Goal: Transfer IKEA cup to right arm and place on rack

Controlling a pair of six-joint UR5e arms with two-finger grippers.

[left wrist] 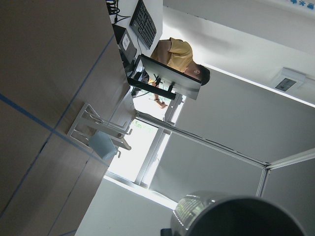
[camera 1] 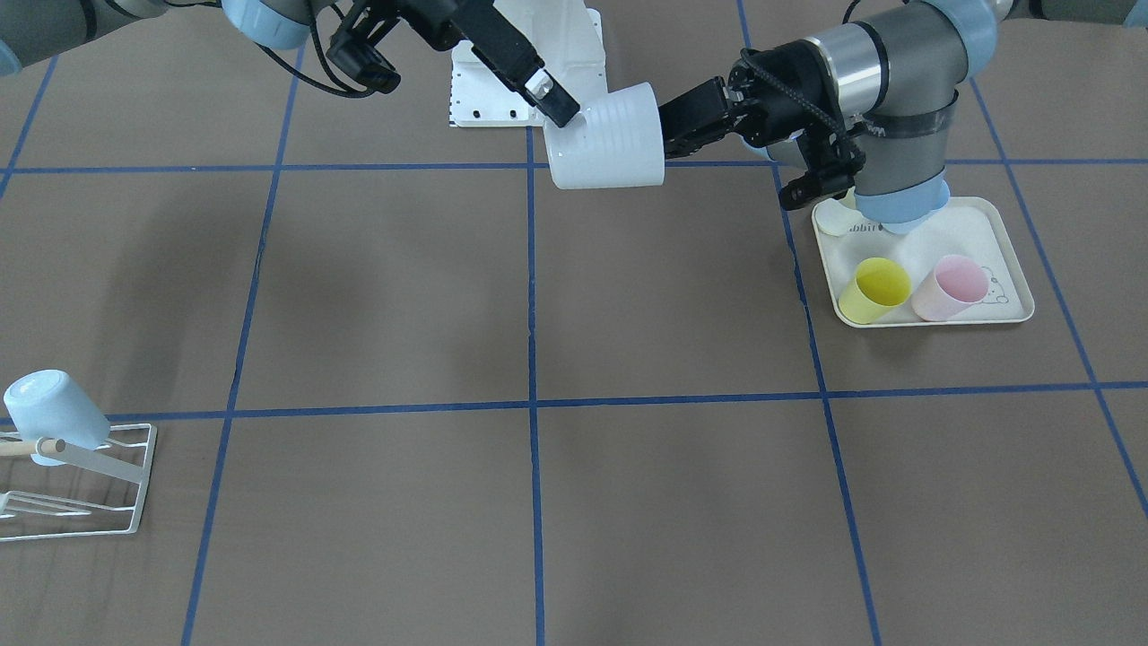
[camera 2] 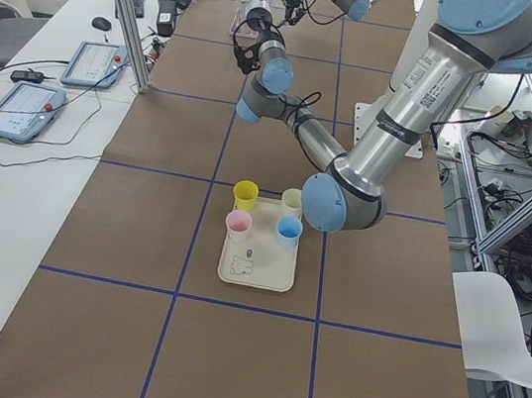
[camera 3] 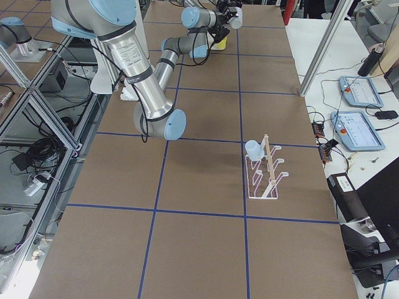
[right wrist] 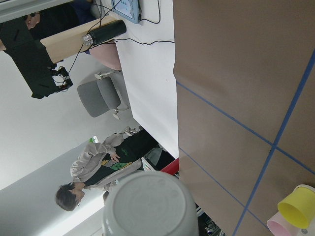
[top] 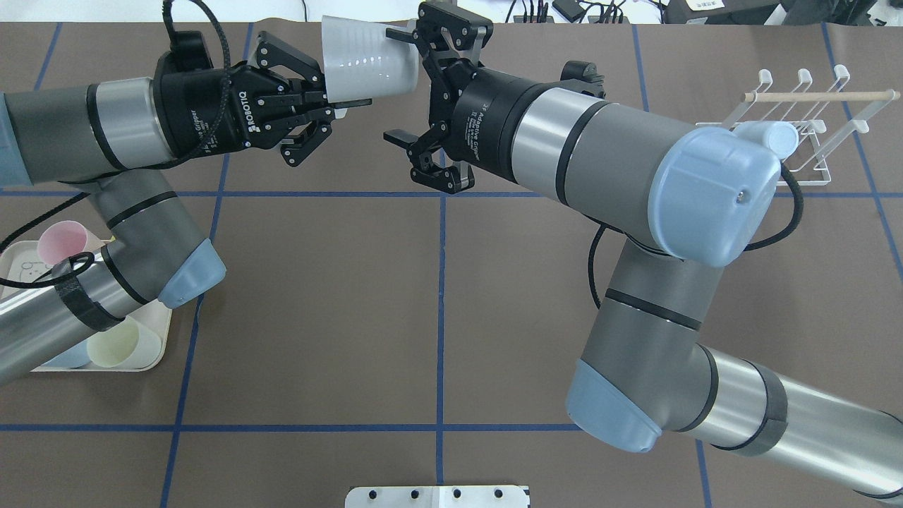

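Observation:
The white ribbed IKEA cup [camera 1: 610, 139] hangs on its side above the table's far middle, between the two arms. My left gripper [camera 1: 671, 126] is shut on its open end, also seen in the overhead view, left gripper [top: 337, 106] on cup [top: 367, 63]. My right gripper [top: 402, 83] is open, its fingers spread wide around the cup's base end, and one finger [camera 1: 558, 106] touches the cup wall. The white wire rack [camera 1: 81, 489] with a wooden peg stands at the table's right end, rack [top: 818, 141], apart from both grippers.
A pale blue cup [camera 1: 52, 408] hangs upside down on the rack's peg. A cream tray [camera 1: 1009, 242] under the left arm holds a yellow cup [camera 1: 874, 289], a pink cup [camera 1: 951, 287] and others. A white base plate [camera 1: 578, 45] lies by the robot.

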